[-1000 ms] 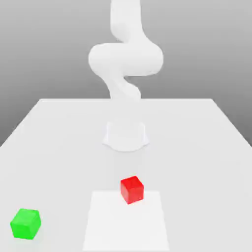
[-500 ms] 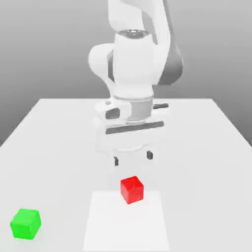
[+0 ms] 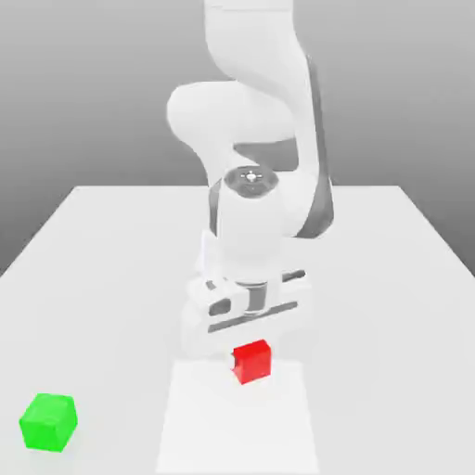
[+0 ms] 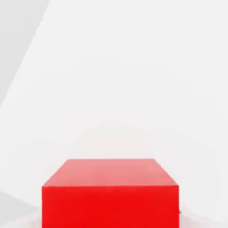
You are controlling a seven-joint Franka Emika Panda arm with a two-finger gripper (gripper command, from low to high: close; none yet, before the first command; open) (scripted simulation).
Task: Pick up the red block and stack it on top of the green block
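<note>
The red block point(image 3: 252, 362) rests on the white table, at the far edge of a paler square patch, and looms close in the hand view point(image 4: 110, 196). My gripper point(image 3: 250, 356) has come straight down over it, with its jaws on either side of the block and shut on it; a dark fingertip point(image 3: 232, 357) shows at the block's lower right in the hand view. The green block point(image 3: 47, 422) sits apart, near the front corner on the exterior view's left, with nothing on it.
The white table point(image 3: 390, 278) stretches wide on both sides. The paler square patch point(image 3: 237, 427) lies in front of the red block. The arm's base and body stand behind the gripper, toward the table's far side.
The hand has dropped from above the table down onto the red block, and its jaws have gone from open to shut around it. Neither block has moved.
</note>
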